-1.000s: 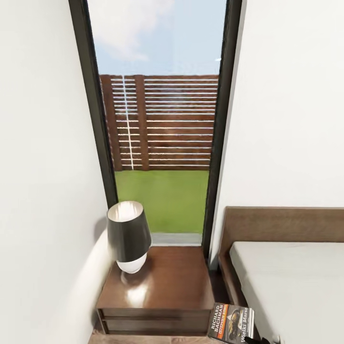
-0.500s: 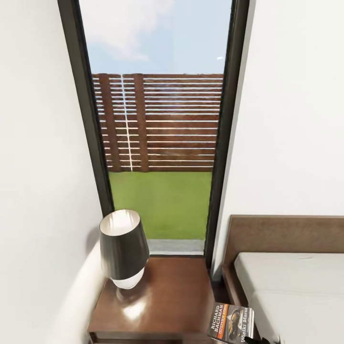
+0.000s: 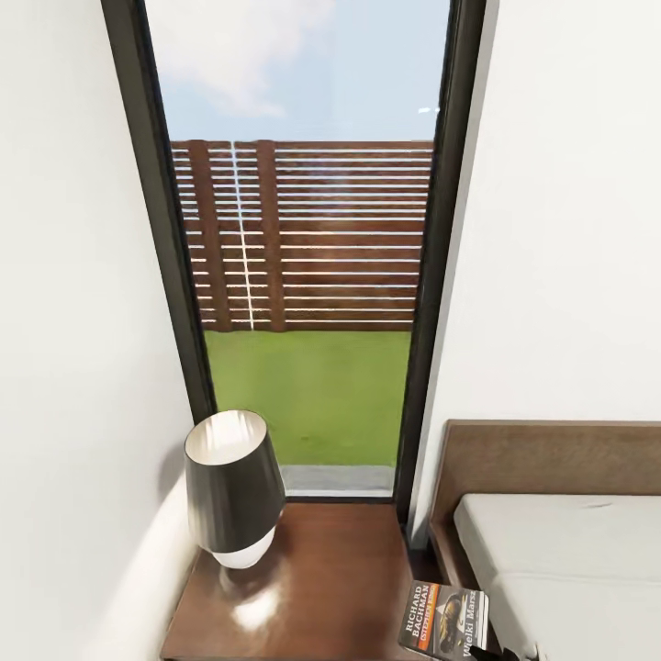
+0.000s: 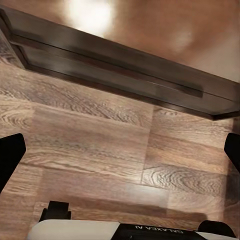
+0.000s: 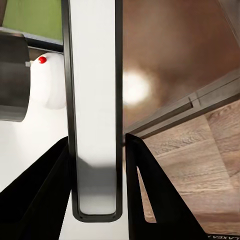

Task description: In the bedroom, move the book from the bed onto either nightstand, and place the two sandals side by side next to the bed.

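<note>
The book is held at the lower edge of the head view, above the gap between the nightstand and the bed, with its cover turned up toward the camera. In the right wrist view it is seen edge-on as a pale slab pinched between the two dark fingers of the right end effector, which are pressed against its faces. A grip on the thin edge, it is judged, leaves the broad cover free to be laid flat on the glossy top. A lamp stands at the back left of that top, just beside the wall, so the bare front and right part seems the natural spot for the book. The left end effector is spread wide and empty over the plank floor just in front of the nightstand's drawer front, apparently kept low and out of the way. The book is judged to be off the mattress but not yet set down. The window behind shows grass and a fence.
</note>
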